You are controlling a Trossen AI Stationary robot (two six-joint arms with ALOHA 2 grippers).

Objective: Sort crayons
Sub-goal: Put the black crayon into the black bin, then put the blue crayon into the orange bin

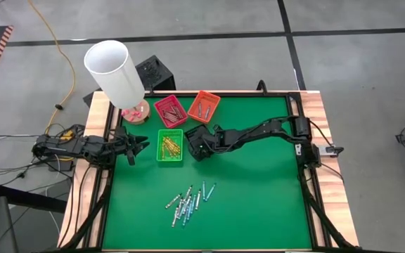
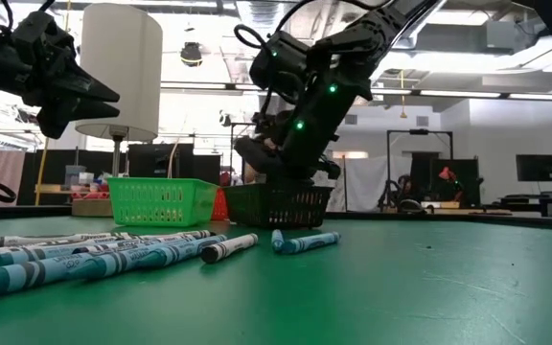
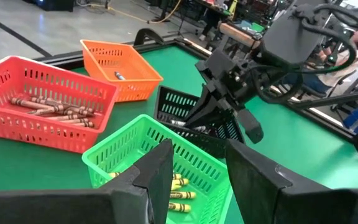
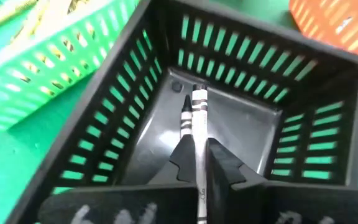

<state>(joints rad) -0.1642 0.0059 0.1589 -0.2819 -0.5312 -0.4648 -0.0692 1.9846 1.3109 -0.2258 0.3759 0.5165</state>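
Placement step of the sort. The right end effector is lowered over the black tray, its fingers nearly closed on a grey-white crayon that points down toward the tray floor; the crayon's tip appears to be at or just above the floor, though contact cannot be confirmed. A second, darker crayon appears to lie just beside it in the tray.

Judged next move: let the fingers part enough for the crayon to drop flat, then lift straight up. The black walls rise close around the fingers on all sides, so a sideways exit would likely catch a wall and drag the light tray.

Neighbours: the green tray, holding yellow crayons, stands just beside the black tray on the side toward the left arm; the orange tray and red tray lie just beyond it. Only the space above the right end effector is free.

The left end effector hovers part open and empty at the green tray's outer side, near the surface's edge.

Remaining crayons, mostly light blue and grey-white, lie loose in a cluster well apart from the right end effector, on open green surface with free room all round for the next pick.
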